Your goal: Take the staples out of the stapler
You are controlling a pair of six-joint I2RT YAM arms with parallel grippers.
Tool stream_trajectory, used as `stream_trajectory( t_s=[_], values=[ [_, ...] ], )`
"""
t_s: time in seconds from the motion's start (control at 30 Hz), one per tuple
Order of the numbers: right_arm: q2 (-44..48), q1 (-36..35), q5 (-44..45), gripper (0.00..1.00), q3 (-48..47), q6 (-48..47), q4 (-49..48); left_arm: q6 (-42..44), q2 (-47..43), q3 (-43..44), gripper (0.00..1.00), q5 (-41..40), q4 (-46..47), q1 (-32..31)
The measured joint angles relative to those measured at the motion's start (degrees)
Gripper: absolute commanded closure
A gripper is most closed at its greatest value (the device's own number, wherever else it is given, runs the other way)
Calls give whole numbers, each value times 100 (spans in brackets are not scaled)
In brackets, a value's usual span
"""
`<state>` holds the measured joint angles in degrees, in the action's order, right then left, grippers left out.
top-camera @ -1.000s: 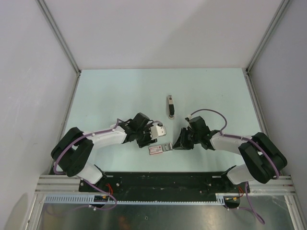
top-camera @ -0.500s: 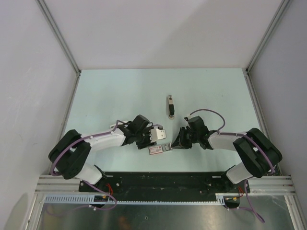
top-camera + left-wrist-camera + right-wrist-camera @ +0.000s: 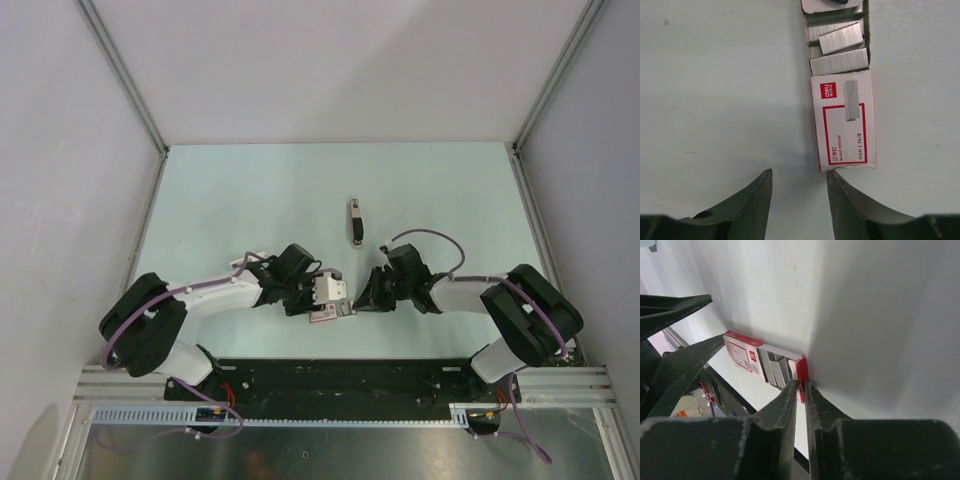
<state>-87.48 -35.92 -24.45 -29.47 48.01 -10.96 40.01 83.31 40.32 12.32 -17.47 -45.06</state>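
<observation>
The stapler (image 3: pixel 355 221), small and dark from above, lies alone on the table beyond both grippers; neither touches it. Between the grippers lies a red-and-white staple box (image 3: pixel 329 313), its tray slid partly out with strips of staples (image 3: pixel 840 50) showing. My right gripper (image 3: pixel 801 385) is shut on the red end wall of that tray (image 3: pixel 801 371). My left gripper (image 3: pixel 797 175) is open at the sleeve end of the box (image 3: pixel 845 122). One of its fingertips (image 3: pixel 832 176) touches the sleeve's corner, and nothing is between the fingers.
Grey walls enclose the pale table (image 3: pixel 250 200) on three sides. The black arm-mount rail (image 3: pixel 340 378) runs along the near edge, just in front of the box.
The left gripper has moved slightly, up against the box's sleeve end. The right gripper has shifted slightly left, with its jaws a little narrower on the tray end.
</observation>
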Motion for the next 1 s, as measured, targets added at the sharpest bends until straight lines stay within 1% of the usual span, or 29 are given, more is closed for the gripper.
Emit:
stream_trajectory(
  t_s=[0.37, 0.73, 0.87, 1.0],
  values=[
    [-63, -229, 33, 85, 0, 205, -273, -15, 142, 151, 48, 2, -116, -142],
    [-439, -645, 61, 85, 0, 522, -859, -57, 153, 160, 49, -9, -114, -164],
    [-487, -706, 63, 82, 0, 579, -988, -57, 157, 168, 49, -20, -120, -170],
    [-487, -708, 52, 74, 0, 584, -1003, -57, 162, 170, 50, -20, -125, -170]
  ],
)
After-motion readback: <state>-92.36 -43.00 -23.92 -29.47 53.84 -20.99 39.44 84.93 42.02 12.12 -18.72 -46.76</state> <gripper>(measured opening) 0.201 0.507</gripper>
